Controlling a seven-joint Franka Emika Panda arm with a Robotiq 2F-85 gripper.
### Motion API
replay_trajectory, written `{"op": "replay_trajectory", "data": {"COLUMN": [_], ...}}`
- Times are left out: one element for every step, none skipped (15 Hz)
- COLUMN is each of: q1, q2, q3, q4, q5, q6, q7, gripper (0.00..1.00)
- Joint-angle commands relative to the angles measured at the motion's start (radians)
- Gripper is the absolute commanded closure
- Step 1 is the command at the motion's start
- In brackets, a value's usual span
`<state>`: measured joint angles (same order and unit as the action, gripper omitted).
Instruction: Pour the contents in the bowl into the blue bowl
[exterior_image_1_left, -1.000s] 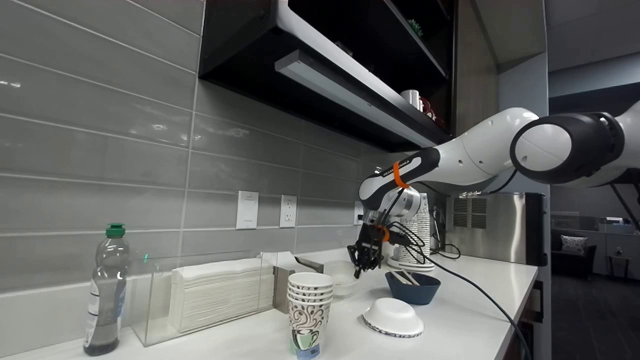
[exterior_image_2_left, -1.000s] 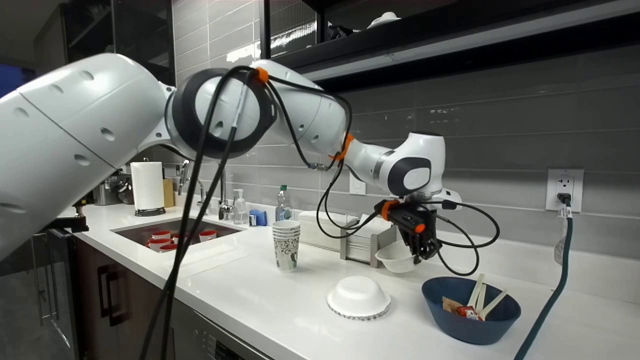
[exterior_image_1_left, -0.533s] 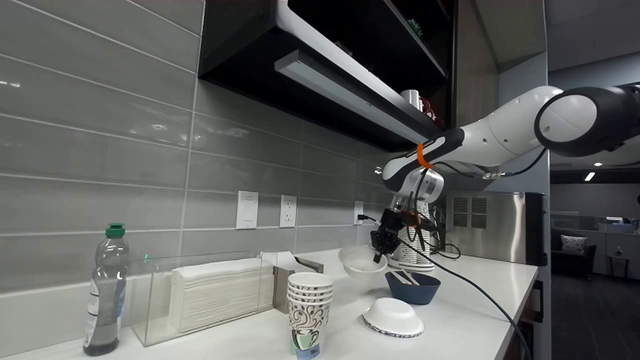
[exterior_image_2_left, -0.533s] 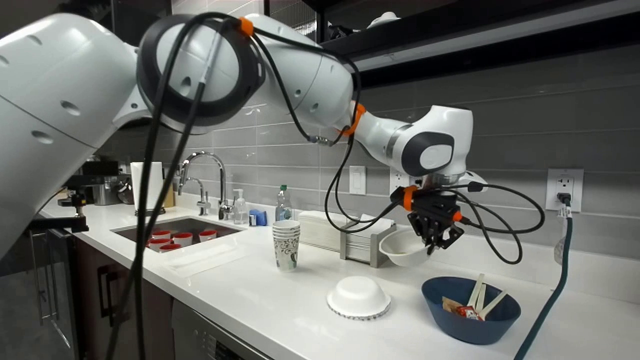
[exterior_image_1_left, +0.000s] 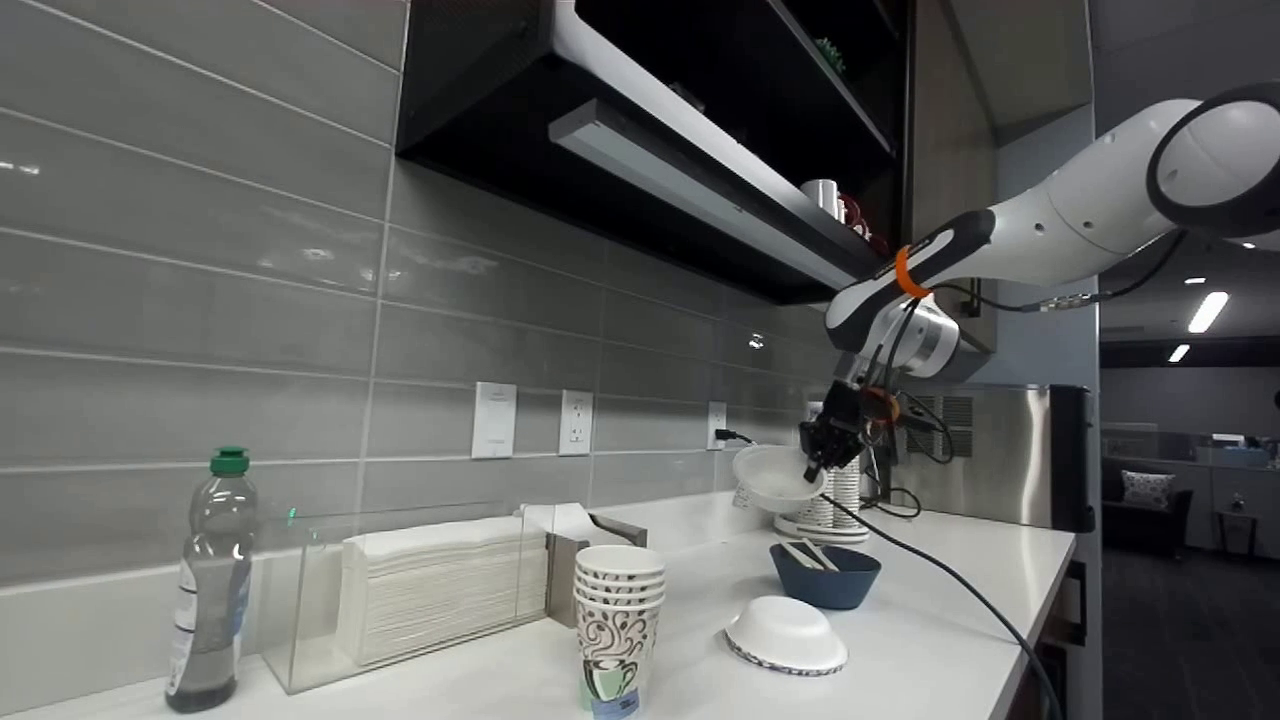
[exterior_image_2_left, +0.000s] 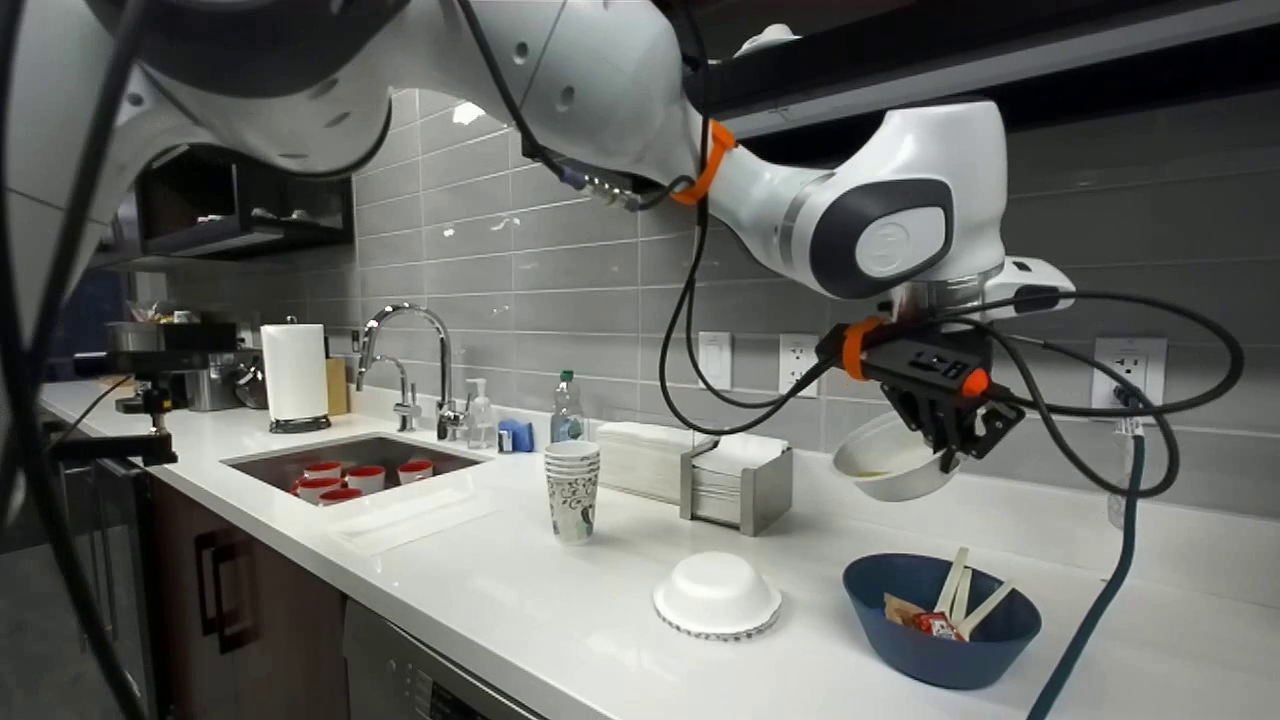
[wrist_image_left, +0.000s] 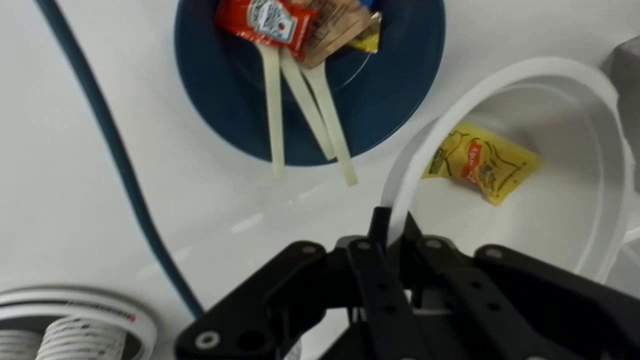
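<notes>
The pale white bowl (exterior_image_2_left: 880, 470) is held in the air in both exterior views (exterior_image_1_left: 775, 485), tilted, above the counter and higher than the blue bowl. My gripper (wrist_image_left: 395, 227) is shut on the bowl's rim; it also shows in both exterior views (exterior_image_1_left: 815, 462) (exterior_image_2_left: 950, 455). In the wrist view, a yellow packet (wrist_image_left: 482, 162) lies inside the white bowl (wrist_image_left: 550, 225). The blue bowl (exterior_image_2_left: 930, 650) stands upright on the counter, also seen in an exterior view (exterior_image_1_left: 830, 585). In the wrist view the blue bowl (wrist_image_left: 395, 105) holds red and brown packets and several pale sticks, left of the white bowl.
An upturned white dish (exterior_image_2_left: 718, 595) sits beside the blue bowl. Patterned paper cups (exterior_image_2_left: 573, 490) stand stacked nearby, with a napkin holder (exterior_image_2_left: 770, 490) behind. A dark teal cable (wrist_image_left: 115, 150) runs past the blue bowl. A stacked-cup stand (exterior_image_1_left: 840, 515) is behind; a cabinet (exterior_image_1_left: 700, 180) hangs overhead.
My gripper has lifted the white bowl off the counter beside the napkin holder, upward and toward the blue bowl's side. The white bowl has tilted. The blue bowl has not moved.
</notes>
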<state>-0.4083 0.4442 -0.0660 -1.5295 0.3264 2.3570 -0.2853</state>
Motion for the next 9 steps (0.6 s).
{"op": "replay_trajectory", "data": {"q1": [0.077, 0.104, 0.135, 0.166, 0.225, 0.28, 0.336, 0.396, 0.437], "q2": [-0.147, -0.168, -0.187, -0.199, -0.2, -0.187, -0.168, -0.147, -0.128], "q3": [-0.064, -0.089, -0.124, -0.16, -0.233, -0.307, -0.382, -0.457, -0.507], "q4": [-0.216, -0.255, -0.294, -0.325, -0.349, -0.353, -0.352, -0.344, -0.339], "q5": [-0.111, -0.176, -0.264, -0.352, -0.434, -0.516, -0.597, -0.68, -0.762], "q6": [0.243, 0.295, 0.33, 0.366, 0.388, 0.406, 0.41, 0.41, 0.411], "q7": [0.042, 0.07, 0.115, 0.169, 0.226, 0.3, 0.369, 0.443, 0.518], "gripper": [0.99, 0.99, 0.99, 0.99, 0.99, 0.99, 0.99, 0.99, 0.99]}}
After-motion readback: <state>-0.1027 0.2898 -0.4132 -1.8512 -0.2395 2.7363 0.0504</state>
